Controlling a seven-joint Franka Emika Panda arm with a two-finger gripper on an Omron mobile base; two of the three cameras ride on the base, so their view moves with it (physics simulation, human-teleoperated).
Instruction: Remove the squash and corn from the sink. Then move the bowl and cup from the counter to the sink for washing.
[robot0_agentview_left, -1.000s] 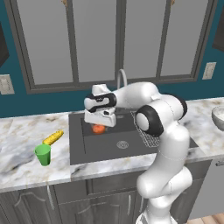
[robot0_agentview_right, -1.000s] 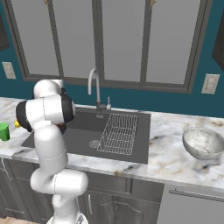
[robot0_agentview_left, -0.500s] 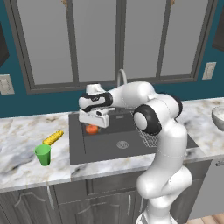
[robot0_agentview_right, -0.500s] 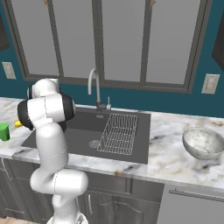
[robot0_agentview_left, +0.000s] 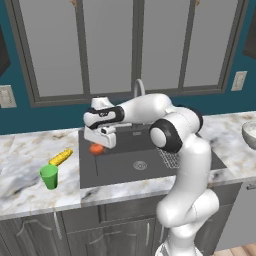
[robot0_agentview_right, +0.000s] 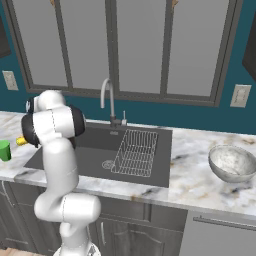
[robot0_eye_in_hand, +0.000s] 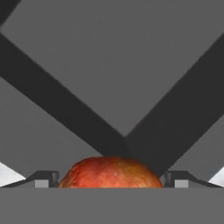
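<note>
My gripper (robot0_agentview_left: 100, 142) is shut on the squash (robot0_agentview_left: 96, 148), a small orange-red ball that hangs over the left edge of the dark sink (robot0_agentview_left: 150, 170). In the hand view the squash (robot0_eye_in_hand: 109, 173) sits between the two fingertips above the sink's inner corner. On the counter (robot0_agentview_left: 22, 150) left of the sink lies the yellow corn (robot0_agentview_left: 60, 157), and the green cup (robot0_agentview_left: 49, 176) stands in front of it. The speckled bowl (robot0_agentview_right: 232, 162) rests on the counter right of the sink. My arm hides the gripper in the right base view.
A curved faucet (robot0_agentview_right: 107, 100) rises behind the sink, and a wire rack (robot0_agentview_right: 137, 152) fills the basin's right half beside the round drain (robot0_agentview_left: 140, 164). Windows and a teal wall close off the back. The counter's front edge runs just below the cup.
The gripper has carried the squash leftward from the middle of the sink to its left edge. Corn, cup and bowl have not moved.
</note>
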